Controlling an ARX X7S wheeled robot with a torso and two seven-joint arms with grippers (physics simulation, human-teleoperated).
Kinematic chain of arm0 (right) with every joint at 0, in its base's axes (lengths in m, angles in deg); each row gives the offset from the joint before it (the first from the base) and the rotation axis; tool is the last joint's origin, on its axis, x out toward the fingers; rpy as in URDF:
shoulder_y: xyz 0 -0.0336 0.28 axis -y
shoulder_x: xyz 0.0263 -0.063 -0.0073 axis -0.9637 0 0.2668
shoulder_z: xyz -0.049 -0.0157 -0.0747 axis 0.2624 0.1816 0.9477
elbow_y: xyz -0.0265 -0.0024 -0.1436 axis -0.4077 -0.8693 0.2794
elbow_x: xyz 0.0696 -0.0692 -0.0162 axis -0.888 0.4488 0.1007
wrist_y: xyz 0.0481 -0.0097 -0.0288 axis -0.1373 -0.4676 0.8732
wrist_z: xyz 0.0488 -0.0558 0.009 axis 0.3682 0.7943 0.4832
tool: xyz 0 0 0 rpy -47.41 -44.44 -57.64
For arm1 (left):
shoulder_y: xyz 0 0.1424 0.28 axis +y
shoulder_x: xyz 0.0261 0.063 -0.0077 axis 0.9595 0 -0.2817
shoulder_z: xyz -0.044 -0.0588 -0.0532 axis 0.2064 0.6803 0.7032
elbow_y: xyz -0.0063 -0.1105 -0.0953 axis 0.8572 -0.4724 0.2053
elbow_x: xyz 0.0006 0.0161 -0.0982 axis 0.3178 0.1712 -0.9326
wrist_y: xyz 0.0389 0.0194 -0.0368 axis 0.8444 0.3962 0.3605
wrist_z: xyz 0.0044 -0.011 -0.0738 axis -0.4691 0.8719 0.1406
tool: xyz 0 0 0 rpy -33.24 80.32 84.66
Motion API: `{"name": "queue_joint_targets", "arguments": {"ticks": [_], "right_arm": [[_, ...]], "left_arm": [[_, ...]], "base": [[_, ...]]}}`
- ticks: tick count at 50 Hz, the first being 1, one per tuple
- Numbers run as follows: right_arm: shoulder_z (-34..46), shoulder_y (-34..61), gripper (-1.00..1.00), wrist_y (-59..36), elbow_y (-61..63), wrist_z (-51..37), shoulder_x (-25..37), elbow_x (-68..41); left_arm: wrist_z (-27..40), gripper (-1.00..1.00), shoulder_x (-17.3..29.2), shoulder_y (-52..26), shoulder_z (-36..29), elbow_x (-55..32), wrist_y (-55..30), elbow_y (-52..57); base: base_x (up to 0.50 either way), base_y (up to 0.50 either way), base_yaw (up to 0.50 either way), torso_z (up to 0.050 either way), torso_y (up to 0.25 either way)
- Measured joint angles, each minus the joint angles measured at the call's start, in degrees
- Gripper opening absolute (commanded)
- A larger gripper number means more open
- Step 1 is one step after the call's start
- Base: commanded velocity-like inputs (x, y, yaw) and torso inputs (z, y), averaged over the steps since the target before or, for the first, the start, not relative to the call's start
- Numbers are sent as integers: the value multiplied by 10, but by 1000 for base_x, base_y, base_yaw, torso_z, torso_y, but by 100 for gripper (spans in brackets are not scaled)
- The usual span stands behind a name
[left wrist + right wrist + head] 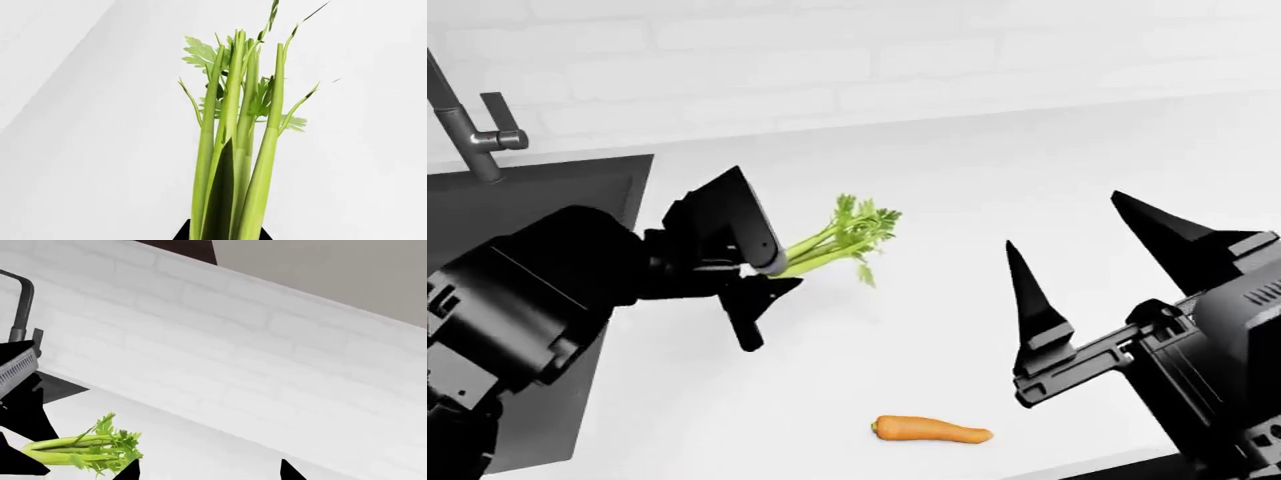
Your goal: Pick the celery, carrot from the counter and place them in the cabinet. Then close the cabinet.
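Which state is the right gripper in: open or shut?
Open. In the head view the right gripper's two dark fingers stand wide apart with bare counter between them, holding nothing.

Held in the black left end effector (758, 282), the celery (833, 243) shows pale green stalks and darker green leaves. Below the black right end effector (1101, 270), the carrot (932, 430) is orange on the white tabletop (961, 180).

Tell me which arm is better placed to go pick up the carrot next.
The right. Its end effector is open and empty, raised above the counter close to the carrot. The left end effector is shut on the celery and sits farther away, near the sink.
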Motion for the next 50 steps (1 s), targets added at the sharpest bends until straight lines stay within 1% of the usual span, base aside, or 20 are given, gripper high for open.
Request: {"name": "queue_joint_targets", "arguments": {"ticks": [6, 13, 22, 28, 34, 42, 50], "right_arm": [[-31, 9, 100, -4, -3, 40, 36, -69], [-34, 39, 100, -19, -16, 58, 65, -121], [-31, 66, 100, -31, -31, 58, 79, -151], [-18, 87, 100, -20, -51, 95, 94, -141], [21, 117, 100, -10, -85, 159, 125, -107], [108, 180, 100, -11, -118, 260, 174, -48], [176, 249, 100, -21, -146, 357, 202, -25]], "left_arm": [[26, -100, 12, 5, 23, -12, -26, 33], [46, -100, 21, 6, 39, -22, -52, 64], [59, -100, 27, 6, 49, -30, -69, 84], [63, -100, 29, 7, 51, -31, -71, 88], [67, -100, 28, 7, 50, -30, -72, 87], [68, -100, 27, 4, 46, -29, -75, 88], [69, -100, 26, 2, 42, -27, -77, 86]], "base": [[0, 0, 0, 0, 0], [0, 0, 0, 0, 0], [0, 0, 0, 0, 0], [0, 0, 0, 0, 0], [0, 0, 0, 0, 0], [0, 0, 0, 0, 0], [0, 0, 0, 0, 0]]}}
